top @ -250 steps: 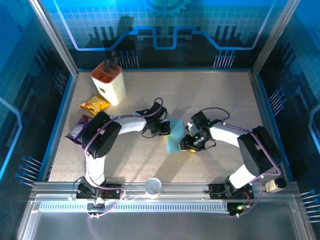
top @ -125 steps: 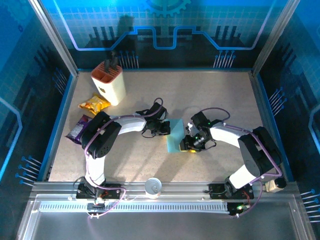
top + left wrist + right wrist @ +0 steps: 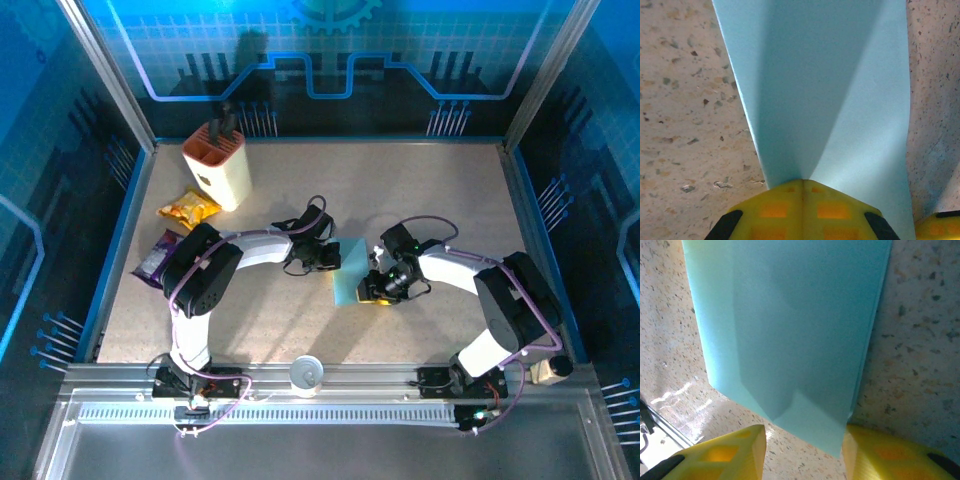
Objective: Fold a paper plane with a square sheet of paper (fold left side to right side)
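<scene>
The square sheet of paper (image 3: 350, 272) had barely stirred over the last second. It lay mid-worktop (image 3: 440, 190) between my two grippers, and only the right arm had crept a touch toward it.

Nearest my left wrist camera, the left gripper (image 3: 802, 183) was clenched, its yellow tips together at the sheet's edge. I could not tell whether it pinched the paper or merely pressed it down. Beyond the tips the paper ran away in a shaded hump, so it seemed lifted rather than flat.

The right gripper (image 3: 804, 440) stood released, jaws apart either side of the sheet's near corner and grasping nothing. Along the paper's right edge there seemed to be two layers.

I judged that the left-to-right fold had been laid over but not yet creased, and that the stillness was a pause to keep the edges aligned.

Farther off to the left, the purple snack packet (image 3: 157, 258), the yellow snack packet (image 3: 188, 209) and, beyond them, the cream knife block (image 3: 217, 170) sat well apart from the work.
</scene>
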